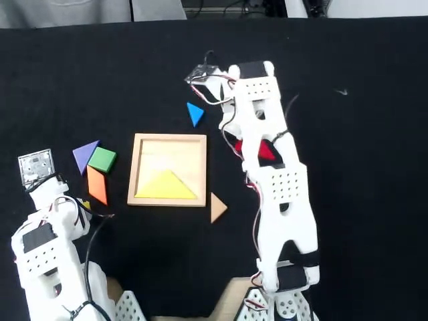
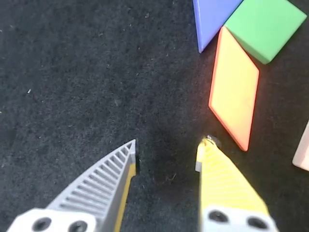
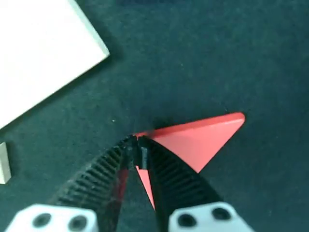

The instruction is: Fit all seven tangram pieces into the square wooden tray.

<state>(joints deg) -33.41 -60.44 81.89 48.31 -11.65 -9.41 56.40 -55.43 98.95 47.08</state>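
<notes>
The square wooden tray (image 1: 168,138) lies mid-table with a yellow triangle (image 1: 165,185) inside it along its near side. My right gripper (image 3: 135,141) is shut on the red triangle (image 3: 198,137), its tips pinching one corner, just right of the tray under the right arm (image 1: 277,187). The red triangle (image 1: 266,152) peeks out beneath that arm. Left of the tray sit a purple triangle (image 1: 85,156), a green square (image 1: 102,159) and an orange parallelogram (image 1: 97,184). My left gripper (image 2: 169,145) is open over bare table beside the orange parallelogram (image 2: 234,87).
A small blue triangle (image 1: 194,114) lies beyond the tray's far right corner. A tan triangle (image 1: 217,207) rests off the tray's near right corner. The table is covered in black cloth (image 1: 361,134), with open room on its right side and far left.
</notes>
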